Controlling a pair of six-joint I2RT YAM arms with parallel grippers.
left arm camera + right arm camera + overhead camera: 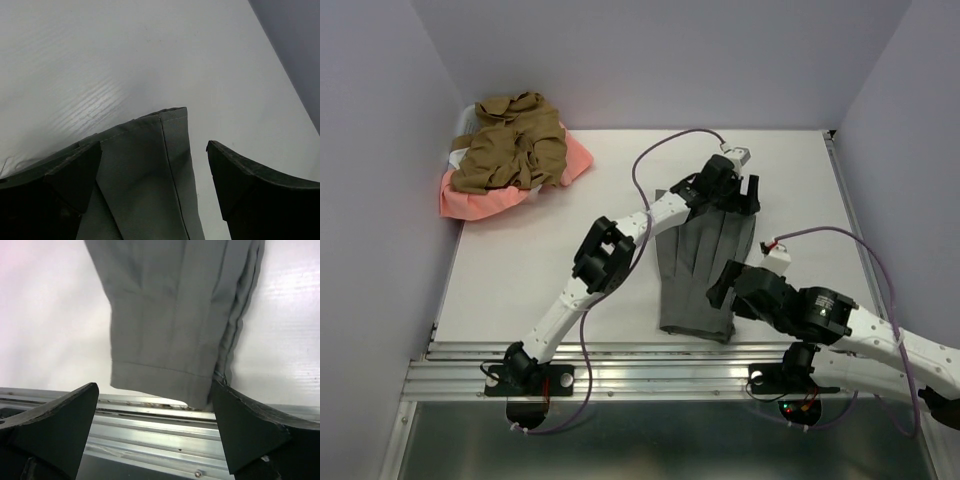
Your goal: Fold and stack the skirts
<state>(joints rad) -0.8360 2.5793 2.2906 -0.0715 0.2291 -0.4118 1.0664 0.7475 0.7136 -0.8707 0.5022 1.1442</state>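
Your left gripper [738,192] hangs over the far end of the grey skirt [705,270], jaws spread wide and gripping nothing. In the left wrist view the left gripper [154,146] frames a stitched corner of the cloth, which runs partly under one finger [75,175]. Your right gripper [720,290] sits at the skirt's near end, also wide apart. The right wrist view shows the right gripper [155,387] with both fingers off the fabric.

The grey skirt lies flat, folded into a long strip, right of the table's [540,270] middle. Its near hem stops right at the table's edge, by the metal rail [150,425].

The tan-brown skirt [510,145] is heaped on the salmon-pink skirt [480,203] in the far left corner, against the wall. Bare tabletop stretches between that pile and the grey skirt. A narrower strip runs along the right wall.
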